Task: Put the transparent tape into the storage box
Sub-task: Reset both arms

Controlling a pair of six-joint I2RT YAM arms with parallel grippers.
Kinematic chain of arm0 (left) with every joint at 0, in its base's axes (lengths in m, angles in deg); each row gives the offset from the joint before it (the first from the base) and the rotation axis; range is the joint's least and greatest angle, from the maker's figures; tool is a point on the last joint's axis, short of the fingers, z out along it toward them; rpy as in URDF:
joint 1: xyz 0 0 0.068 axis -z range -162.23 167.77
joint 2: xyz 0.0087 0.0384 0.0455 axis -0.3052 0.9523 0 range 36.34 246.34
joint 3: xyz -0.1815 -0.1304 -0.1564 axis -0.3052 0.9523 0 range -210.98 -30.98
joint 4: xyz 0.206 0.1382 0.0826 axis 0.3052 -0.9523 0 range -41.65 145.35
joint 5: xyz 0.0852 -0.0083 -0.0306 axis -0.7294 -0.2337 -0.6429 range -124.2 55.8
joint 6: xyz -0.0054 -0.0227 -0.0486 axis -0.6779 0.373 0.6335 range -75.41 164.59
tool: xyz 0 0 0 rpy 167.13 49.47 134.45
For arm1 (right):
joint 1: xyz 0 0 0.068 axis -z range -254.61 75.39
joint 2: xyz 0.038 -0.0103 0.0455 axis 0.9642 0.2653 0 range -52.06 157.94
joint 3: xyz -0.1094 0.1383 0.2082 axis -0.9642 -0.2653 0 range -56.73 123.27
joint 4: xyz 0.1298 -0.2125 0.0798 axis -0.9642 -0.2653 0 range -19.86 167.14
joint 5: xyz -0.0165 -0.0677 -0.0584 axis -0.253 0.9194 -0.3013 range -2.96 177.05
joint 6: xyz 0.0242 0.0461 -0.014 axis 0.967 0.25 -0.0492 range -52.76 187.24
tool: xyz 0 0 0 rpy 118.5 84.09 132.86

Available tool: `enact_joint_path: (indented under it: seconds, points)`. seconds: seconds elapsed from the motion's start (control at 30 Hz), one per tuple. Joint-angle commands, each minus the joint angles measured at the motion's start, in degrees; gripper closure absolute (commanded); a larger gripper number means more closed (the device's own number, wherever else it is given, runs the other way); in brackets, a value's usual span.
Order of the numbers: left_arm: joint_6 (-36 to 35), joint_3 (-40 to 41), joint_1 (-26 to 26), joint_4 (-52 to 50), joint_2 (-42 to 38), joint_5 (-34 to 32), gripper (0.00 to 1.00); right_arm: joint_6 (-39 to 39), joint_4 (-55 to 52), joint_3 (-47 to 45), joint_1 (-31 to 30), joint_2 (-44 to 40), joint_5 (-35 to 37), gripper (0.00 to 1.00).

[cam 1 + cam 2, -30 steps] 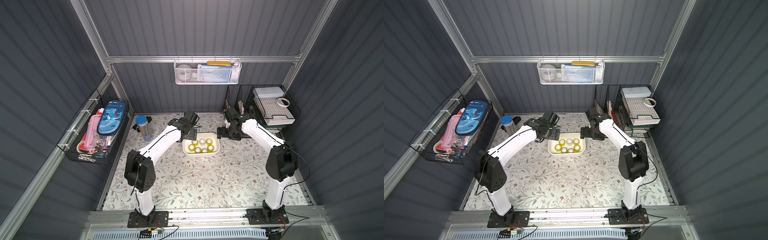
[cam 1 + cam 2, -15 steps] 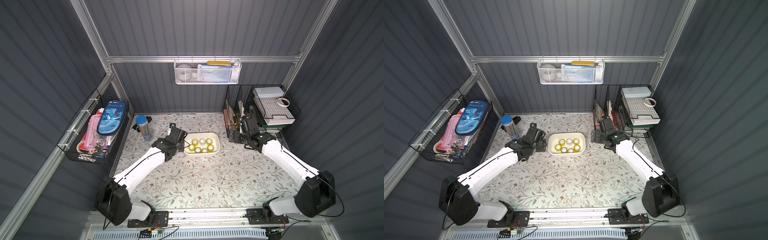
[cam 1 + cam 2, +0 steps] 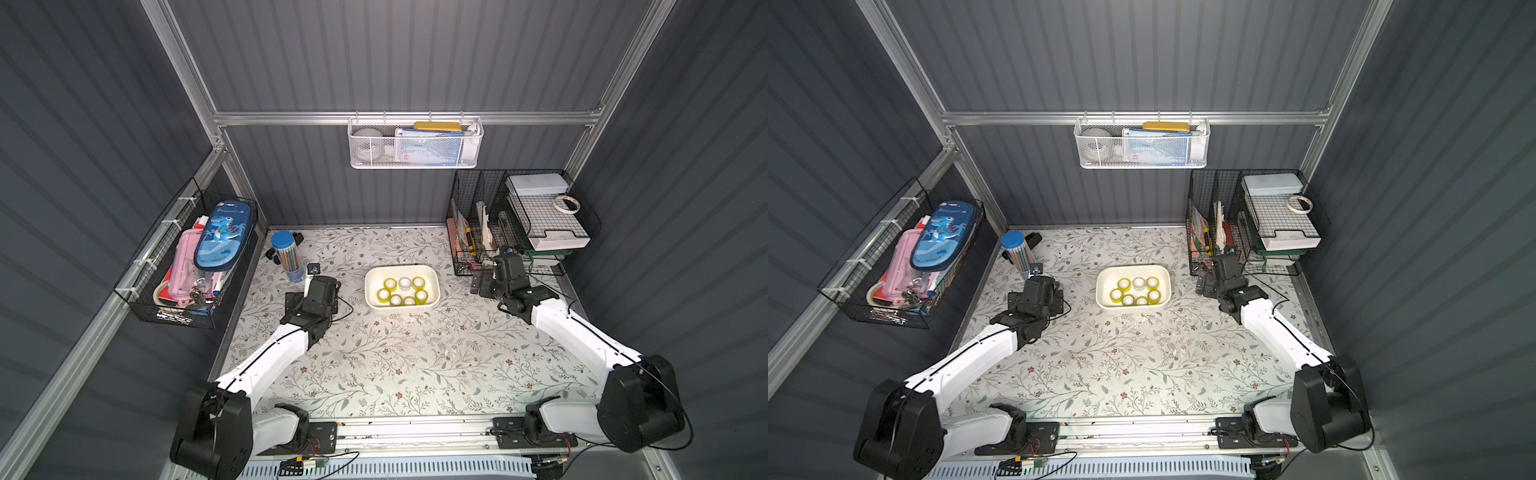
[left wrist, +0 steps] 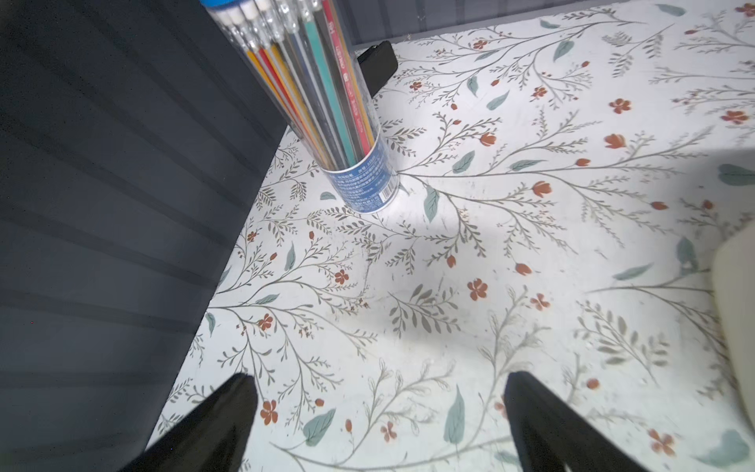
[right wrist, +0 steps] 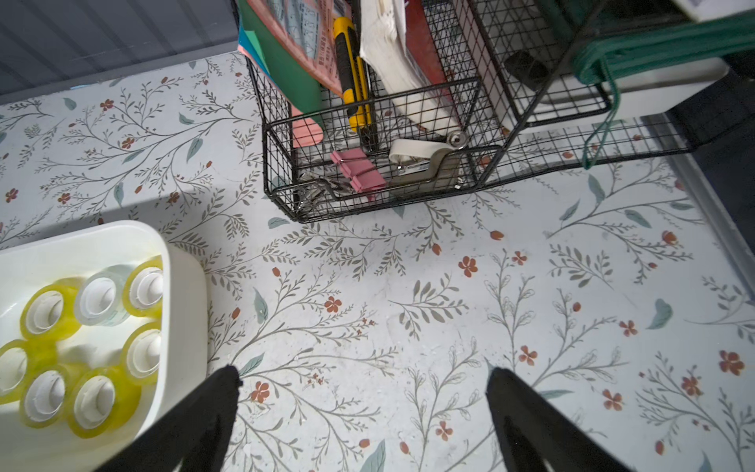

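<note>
The storage box (image 3: 371,300), a white rounded tub (image 3: 1101,300), stands at the middle back of the floral mat. Several small rolls of transparent tape (image 3: 390,284) stand inside it, most tinted yellow (image 5: 45,312) and one colourless (image 5: 100,300). My left gripper (image 4: 378,384) hovers open and empty over bare mat left of the tub, whose edge (image 4: 735,310) shows in the left wrist view. My right gripper (image 5: 363,376) hovers open and empty right of the tub's rim (image 5: 179,282). In both top views the left gripper (image 3: 314,286) and right gripper (image 3: 492,279) flank the tub.
A clear tube of pencils (image 4: 359,175) stands close ahead of the left gripper, by the left wall. A black wire organiser (image 5: 367,192) with clips, a stapler and papers sits just beyond the right gripper. Wall baskets (image 3: 187,266) (image 3: 415,145) hang higher; a white-rimmed tape ring (image 3: 567,203) lies on the rack.
Both arms have drawn back from over the tub, the left one to the left and the right one to the right, and now reach low over the mat. Both grippers stayed open.
</note>
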Motion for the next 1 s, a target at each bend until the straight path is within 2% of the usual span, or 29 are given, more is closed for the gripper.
enact_joint_path:
  seconds: [0.0, 0.17, 0.3, 0.43, 0.5, 0.57, 0.67, 0.97]
  points:
    - [-2.94, 2.08, -2.89, 15.49, 5.50, 3.21, 0.01, -1.66, 3.29, -1.20, 1.36, 0.57, 1.93, 0.01]
    - [-4.22, 3.59, -5.76, 27.73, 14.37, 7.13, 0.01, -3.08, 4.88, -2.04, 5.04, 0.25, -0.98, 0.01]
    - [-4.34, 4.45, -8.48, 31.95, 18.19, 11.15, 0.01, -3.46, 8.00, -4.99, 8.31, -1.81, -0.43, 0.01]
    - [-3.05, 6.89, -12.26, 37.50, 19.59, 17.04, 0.01, -3.54, 15.34, -10.73, 11.86, -3.83, -0.62, 0.01]
    - [-3.46, 9.61, -13.59, 44.84, 21.14, 20.88, 0.01, -4.84, 19.94, -13.52, 12.57, -3.98, 0.20, 0.01]
    - [-5.95, 10.85, -13.93, 48.30, 22.48, 25.41, 0.01, -6.37, 25.44, -16.28, 13.19, -3.47, 0.44, 0.01]
    - [-6.42, 14.99, -13.93, 58.61, 24.53, 27.82, 0.01, -7.30, 34.29, -19.64, 14.21, -1.46, 0.72, 0.01]
    - [-6.97, 13.65, -13.93, 55.28, 24.34, 28.73, 0.01, -11.94, 54.04, -26.46, 14.86, 5.74, -0.38, 0.01]
